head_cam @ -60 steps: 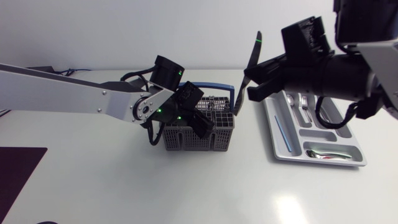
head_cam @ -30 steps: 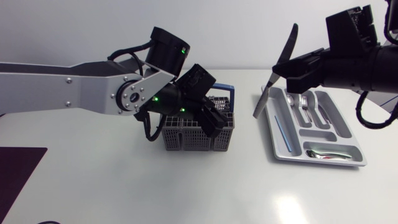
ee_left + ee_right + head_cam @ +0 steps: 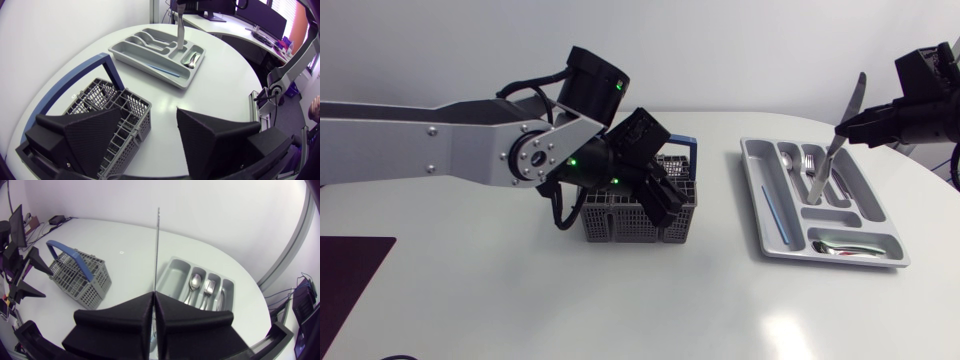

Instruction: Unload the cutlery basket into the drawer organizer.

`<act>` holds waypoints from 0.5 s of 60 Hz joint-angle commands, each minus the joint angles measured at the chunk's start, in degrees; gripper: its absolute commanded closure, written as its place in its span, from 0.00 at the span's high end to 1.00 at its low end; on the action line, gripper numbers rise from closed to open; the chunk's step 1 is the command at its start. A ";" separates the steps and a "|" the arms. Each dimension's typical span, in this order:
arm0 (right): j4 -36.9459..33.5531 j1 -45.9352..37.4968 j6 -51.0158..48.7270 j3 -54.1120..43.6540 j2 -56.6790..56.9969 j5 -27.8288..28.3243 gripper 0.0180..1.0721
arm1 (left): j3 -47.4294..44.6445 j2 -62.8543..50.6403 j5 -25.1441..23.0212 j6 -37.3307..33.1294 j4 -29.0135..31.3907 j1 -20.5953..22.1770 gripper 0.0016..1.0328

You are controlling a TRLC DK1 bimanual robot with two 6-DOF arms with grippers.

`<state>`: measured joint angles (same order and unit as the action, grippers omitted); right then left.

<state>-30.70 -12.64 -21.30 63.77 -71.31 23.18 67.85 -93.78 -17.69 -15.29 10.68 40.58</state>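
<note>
1. Head view, step: the work in hand is judged to be the setting of the knife into the organizer, which lies near the right edge of the table. The knife is held tilted, tip down over the organizer's far slots, close to a fork. Which slot lies under the tip cannot be told. The knife is best lined up with a long slot and lowered flat before release, so that it is not left propped on a divider.
2. Head view, pose: the right gripper is kept high at the table's right edge, above the organizer's far end, and is clamped on the knife partway along it. The left arm is stretched in from the left edge to the basket near the table's middle. The left gripper is pointed down at the basket's right side.
3. Left wrist view: the left gripper is seen spread wide with nothing held. One finger is over the basket, the other over bare table beside it. The blue handle is raised. Ahead, the knife is seen upright with its tip in the organizer.
4. Right wrist view: the right gripper is pressed together on the knife, which is seen edge-on, rising from between the fingers. The organizer lies ahead, with a spoon and a fork in its middle slots. The basket is well apart from it.
</note>
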 commanded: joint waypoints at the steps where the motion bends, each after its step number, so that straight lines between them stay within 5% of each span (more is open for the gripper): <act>1: -0.94 -3.53 -3.13 3.21 -3.05 0.90 0.05 | 0.88 0.44 -0.32 -1.50 0.66 0.20 0.94; 30: -3.05 -16.71 -9.37 14.72 -18.25 1.17 0.05 | 0.17 1.05 -0.24 -2.11 0.66 0.38 0.94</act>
<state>-34.11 -27.99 -29.02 75.94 -87.33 24.01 67.85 -93.78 -17.67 -16.53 10.70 40.58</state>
